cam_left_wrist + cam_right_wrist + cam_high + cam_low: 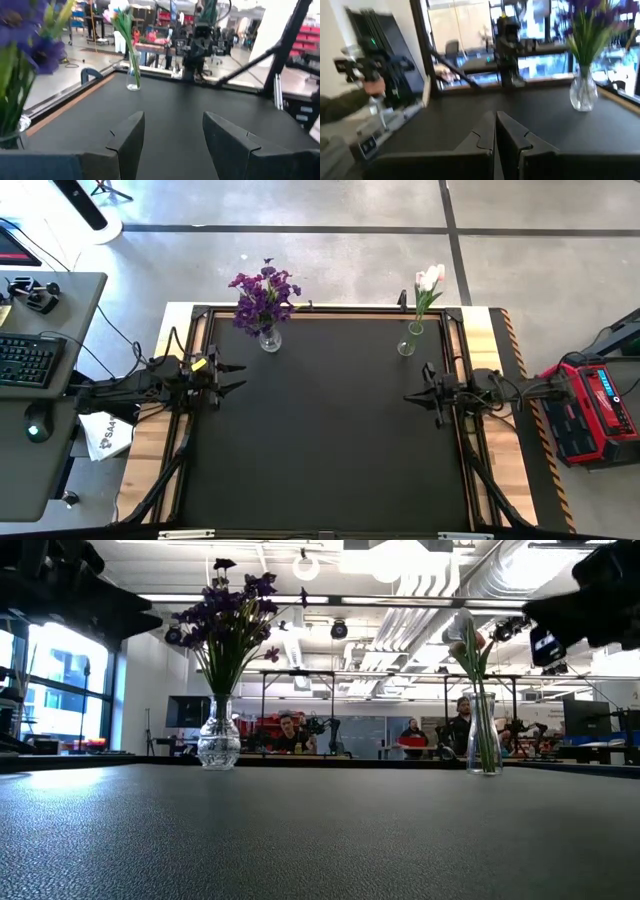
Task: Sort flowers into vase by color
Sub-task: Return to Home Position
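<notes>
The dark purple flowers (264, 295) stand with their stems in a round clear vase (218, 743) near the table's far edge, left of centre. The pink and white tulips (428, 280) stand in a narrow clear vase (484, 740) near the far right corner. My left gripper (240, 377) is open and hovers at the table's left side, nearer than the purple bunch; its fingers (131, 137) stand apart with nothing between them. My right gripper (410, 397) is shut and hovers at the right side, nearer than the tulip vase (407, 340). Neither holds a flower.
The black mat (330, 440) has a wooden border (145, 450). A red tool case (590, 412) sits off the right edge, and a desk with a keyboard (28, 360) off the left. A person's hand (372, 87) shows beyond the table's near side; people sit in the room behind.
</notes>
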`<state>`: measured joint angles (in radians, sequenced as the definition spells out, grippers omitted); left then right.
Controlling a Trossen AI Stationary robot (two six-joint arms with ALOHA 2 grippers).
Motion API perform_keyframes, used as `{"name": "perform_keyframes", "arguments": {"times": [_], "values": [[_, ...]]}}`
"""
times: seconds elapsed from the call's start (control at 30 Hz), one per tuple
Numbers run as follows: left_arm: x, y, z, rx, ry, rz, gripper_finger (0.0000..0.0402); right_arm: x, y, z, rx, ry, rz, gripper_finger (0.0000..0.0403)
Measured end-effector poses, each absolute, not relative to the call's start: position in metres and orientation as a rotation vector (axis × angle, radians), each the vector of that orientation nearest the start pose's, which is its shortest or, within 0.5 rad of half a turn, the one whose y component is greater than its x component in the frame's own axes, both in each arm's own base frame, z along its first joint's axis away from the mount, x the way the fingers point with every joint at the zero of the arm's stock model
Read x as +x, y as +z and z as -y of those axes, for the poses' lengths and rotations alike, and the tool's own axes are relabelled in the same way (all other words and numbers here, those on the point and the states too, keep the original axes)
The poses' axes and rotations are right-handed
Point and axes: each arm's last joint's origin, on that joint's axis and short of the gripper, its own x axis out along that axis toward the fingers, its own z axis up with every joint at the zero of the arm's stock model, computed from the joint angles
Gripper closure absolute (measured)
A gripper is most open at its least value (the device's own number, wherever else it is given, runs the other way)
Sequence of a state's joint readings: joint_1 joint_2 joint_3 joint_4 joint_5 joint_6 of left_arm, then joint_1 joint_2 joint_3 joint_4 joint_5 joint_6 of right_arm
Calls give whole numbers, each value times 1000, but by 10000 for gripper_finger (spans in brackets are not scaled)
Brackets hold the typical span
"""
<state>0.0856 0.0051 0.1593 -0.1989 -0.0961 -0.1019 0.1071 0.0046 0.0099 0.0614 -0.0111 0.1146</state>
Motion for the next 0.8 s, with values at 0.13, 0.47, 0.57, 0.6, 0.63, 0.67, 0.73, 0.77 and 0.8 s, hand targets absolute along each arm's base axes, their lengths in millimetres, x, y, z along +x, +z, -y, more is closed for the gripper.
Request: {"name": "perform_keyframes", "arguments": {"times": [0.13, 0.47, 0.57, 0.6, 0.63, 0.67, 0.73, 0.77, 0.8], "values": [[85, 195, -9, -50, 163, -61, 214, 97, 168, -8, 108, 90, 14, 403], [93, 172, -7, -60, 43, -69, 214, 97, 168, -2, 95, 11, 17, 403], [97, 171, -7, -56, 50, 17, 214, 97, 168, -2, 96, 13, 17, 403], [98, 172, -7, -37, 49, 53, 214, 97, 168, -2, 96, 13, 17, 403], [98, 172, -7, -24, 52, 59, 214, 97, 168, -2, 96, 13, 17, 403], [98, 174, -7, -16, 56, 80, 214, 97, 168, -2, 97, 13, 16, 403], [97, 177, -7, 3, 58, 101, 214, 97, 168, -2, 96, 13, 16, 403], [97, 177, -7, 11, 59, 101, 214, 97, 168, -2, 96, 13, 16, 403], [97, 176, -7, 19, 59, 97, 214, 97, 168, -2, 96, 13, 16, 403]]}}
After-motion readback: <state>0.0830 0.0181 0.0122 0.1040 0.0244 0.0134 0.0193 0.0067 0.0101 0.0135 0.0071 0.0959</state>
